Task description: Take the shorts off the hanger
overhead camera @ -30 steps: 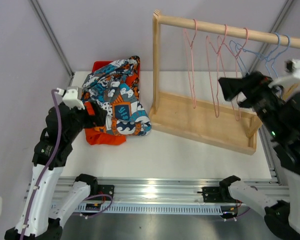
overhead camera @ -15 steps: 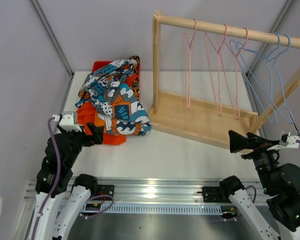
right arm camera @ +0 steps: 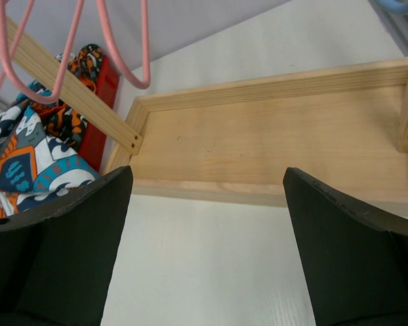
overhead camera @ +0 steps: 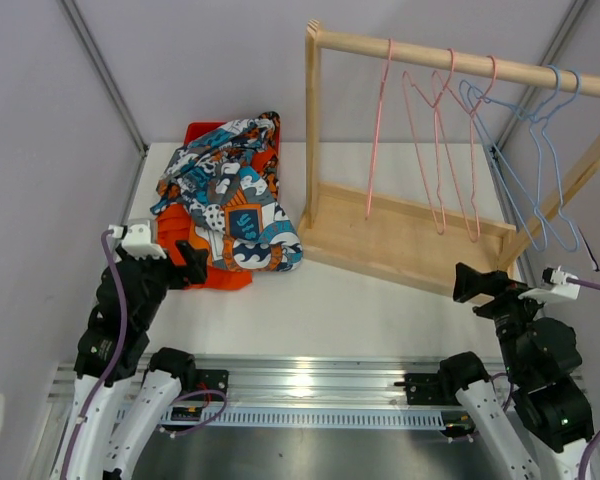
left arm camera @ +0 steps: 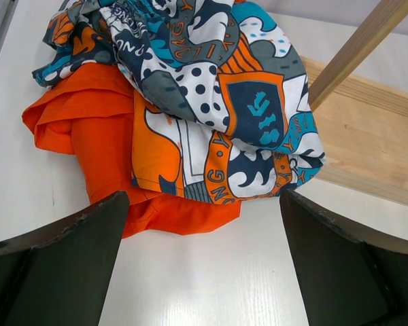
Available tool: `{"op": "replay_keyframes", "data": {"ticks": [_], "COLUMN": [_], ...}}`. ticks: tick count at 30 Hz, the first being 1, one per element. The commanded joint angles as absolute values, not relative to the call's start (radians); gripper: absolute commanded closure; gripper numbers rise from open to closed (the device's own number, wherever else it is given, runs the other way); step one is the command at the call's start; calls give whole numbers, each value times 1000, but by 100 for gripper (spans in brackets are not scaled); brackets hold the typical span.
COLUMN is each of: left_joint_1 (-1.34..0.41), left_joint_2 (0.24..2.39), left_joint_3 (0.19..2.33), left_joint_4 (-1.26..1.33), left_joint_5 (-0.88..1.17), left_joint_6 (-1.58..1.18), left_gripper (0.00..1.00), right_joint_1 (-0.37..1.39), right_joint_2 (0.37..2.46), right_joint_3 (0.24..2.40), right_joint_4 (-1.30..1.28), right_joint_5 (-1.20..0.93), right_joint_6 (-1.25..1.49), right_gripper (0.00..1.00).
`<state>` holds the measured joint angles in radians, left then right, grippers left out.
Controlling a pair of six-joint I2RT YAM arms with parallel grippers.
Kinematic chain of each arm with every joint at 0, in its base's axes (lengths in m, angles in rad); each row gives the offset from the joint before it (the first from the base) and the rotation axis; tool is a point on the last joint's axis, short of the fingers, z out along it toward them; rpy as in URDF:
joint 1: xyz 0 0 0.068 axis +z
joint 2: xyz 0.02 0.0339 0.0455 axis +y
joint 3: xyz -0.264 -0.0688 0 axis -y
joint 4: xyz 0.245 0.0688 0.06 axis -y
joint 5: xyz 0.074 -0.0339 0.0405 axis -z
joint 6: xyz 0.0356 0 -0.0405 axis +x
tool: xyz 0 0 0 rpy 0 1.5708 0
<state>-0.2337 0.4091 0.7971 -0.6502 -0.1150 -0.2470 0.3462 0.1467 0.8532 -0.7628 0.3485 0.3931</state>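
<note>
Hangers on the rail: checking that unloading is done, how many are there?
5, all bare on the wooden rail: three pink wire hangers left to middle, two blue wire hangers at the right.

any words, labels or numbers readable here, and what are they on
"ONG": loose letters on a band of the wave print shorts, left wrist view; the rest of the word runs into folds.
Other lettering on that print: too creased to read.
No text seen on the orange shorts or the wooden rack.
</note>
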Motion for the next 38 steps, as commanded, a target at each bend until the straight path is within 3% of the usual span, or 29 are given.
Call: {"op": "replay_keyframes", "data": {"ticks": [1,14,38], "left_joint_1": [-242,-242,-245], "left_joint_2": [419,453,471], "left_joint_3": [790,790,793], "left_joint_4": [-611,-614,-618], "left_joint_5": [-135,-138,-150], "left_joint_6": [-265,-270,-275], "left_gripper": [1,1,1], "right_joint_1": [301,184,183], "right_joint_2": [152,147,124], "right_joint_3": [836,808,799], "right_joint_4": [-695,-643,-629], "right_joint_5": [275,111,72], "right_joint_6": [357,305,295], "right_gripper": [1,1,1]}}
